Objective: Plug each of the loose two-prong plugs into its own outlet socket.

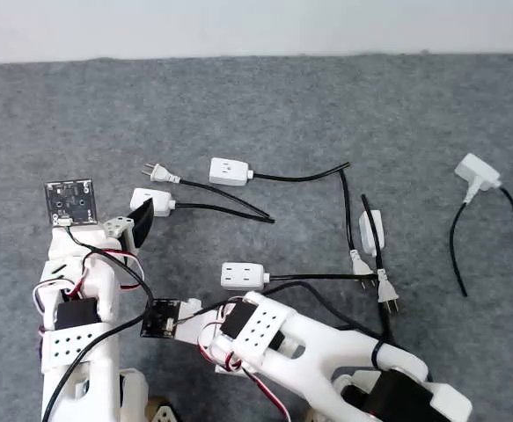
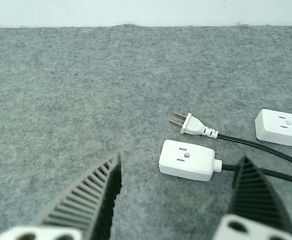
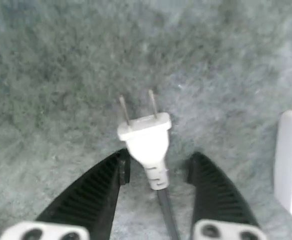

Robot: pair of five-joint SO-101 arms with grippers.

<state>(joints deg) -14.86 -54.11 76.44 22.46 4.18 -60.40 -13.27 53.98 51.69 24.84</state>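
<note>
While the left hand (image 2: 181, 161) gapes open just before a boxy white socket (image 2: 188, 160) on the fuzzy grey felt bench (image 2: 60, 90), the right hand (image 3: 159, 155) stands open astride a smooth white two-prong plug (image 3: 144, 137).

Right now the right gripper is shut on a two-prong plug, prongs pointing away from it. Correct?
Not shut. The right wrist view shows the right gripper open, a finger on each side of the two-prong plug with a gap beside it. The prongs do point away from it.
</note>
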